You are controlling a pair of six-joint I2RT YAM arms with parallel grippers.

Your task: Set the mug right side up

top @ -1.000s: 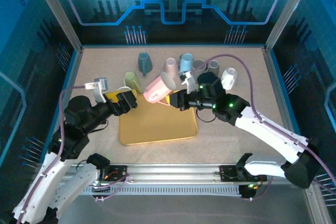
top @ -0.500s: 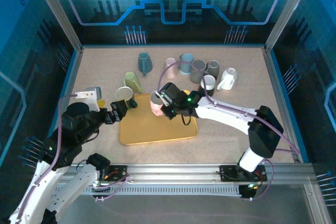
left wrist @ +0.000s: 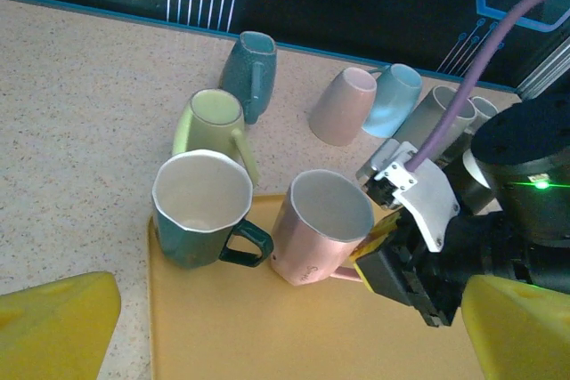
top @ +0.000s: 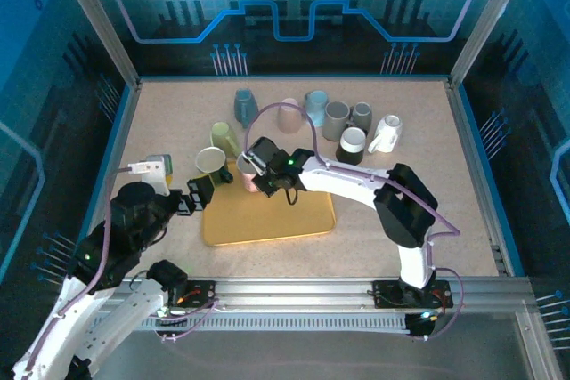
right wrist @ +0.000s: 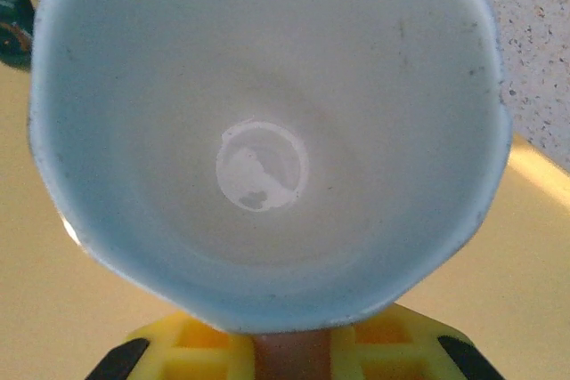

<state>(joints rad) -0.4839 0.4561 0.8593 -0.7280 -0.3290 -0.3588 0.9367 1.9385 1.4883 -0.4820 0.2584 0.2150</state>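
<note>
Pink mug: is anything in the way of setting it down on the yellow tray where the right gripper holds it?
Nothing visible does. The pink mug is already mouth-up at the yellow tray's far edge, with the right gripper clamped on its handle. The dark green mug stands close on its left, beside it, not under it.

Both arms wear white shells (top: pixel 354 186) over their long links, with black joint housings (top: pixel 405 213). Behind the right pincer (top: pixel 256 169) sits a black wrist block with a green light (left wrist: pixel 534 183) lit (a white bracket (left wrist: pixel 426 204) is fixed to it). A purple cable (left wrist: pixel 485 64) trails from it. The left pincer (top: pixel 201 190) has yellow pads (left wrist: pixel 58 322).
</note>
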